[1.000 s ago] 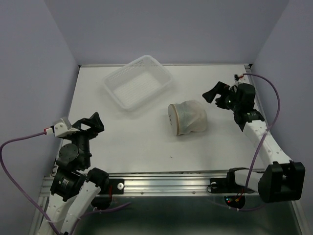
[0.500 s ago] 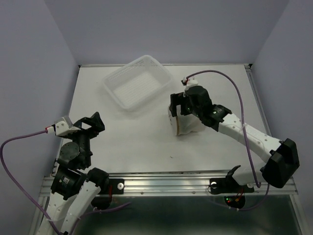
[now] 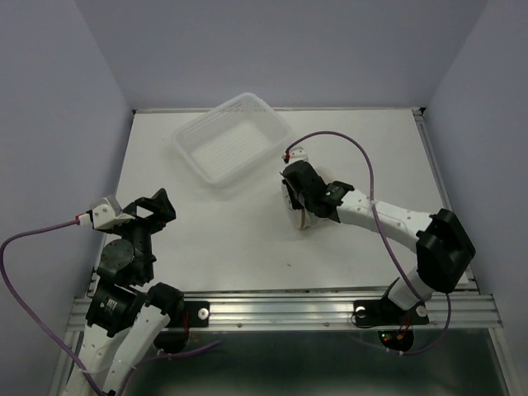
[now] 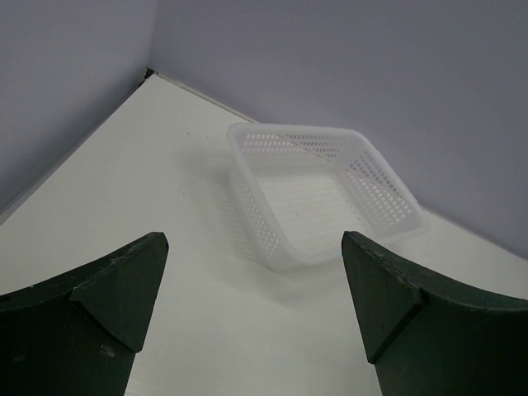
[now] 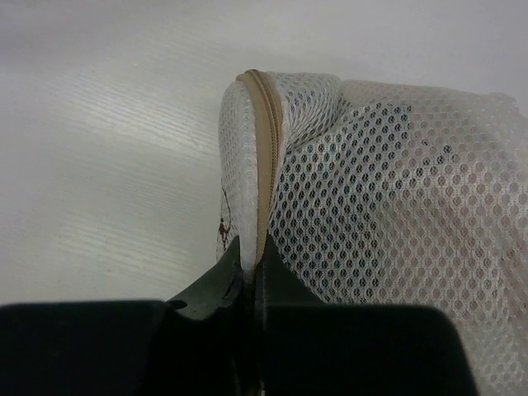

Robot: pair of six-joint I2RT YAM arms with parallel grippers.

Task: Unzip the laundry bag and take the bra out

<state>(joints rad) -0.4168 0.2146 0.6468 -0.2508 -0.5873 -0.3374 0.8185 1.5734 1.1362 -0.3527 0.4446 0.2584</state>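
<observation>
- Top external view is showing the rectangular white perforated plastic basket [image 3: 231,148] sitting beyond and left of the round white mesh laundry bag [image 3: 304,218]. The two are lying apart, and the right arm is covering most of the bag.
- The right gripper [image 5: 252,260] is pinching closed on the bag's tan zipper rim, and the pale pink bra [image 5: 450,194] is showing faintly through honeycomb mesh.
- The left gripper [image 4: 252,280] is hanging spread wide, holding nothing, over the bare white table [image 3: 206,239], well apart from the bag.

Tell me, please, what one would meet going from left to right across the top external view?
left gripper → white basket → laundry bag
</observation>
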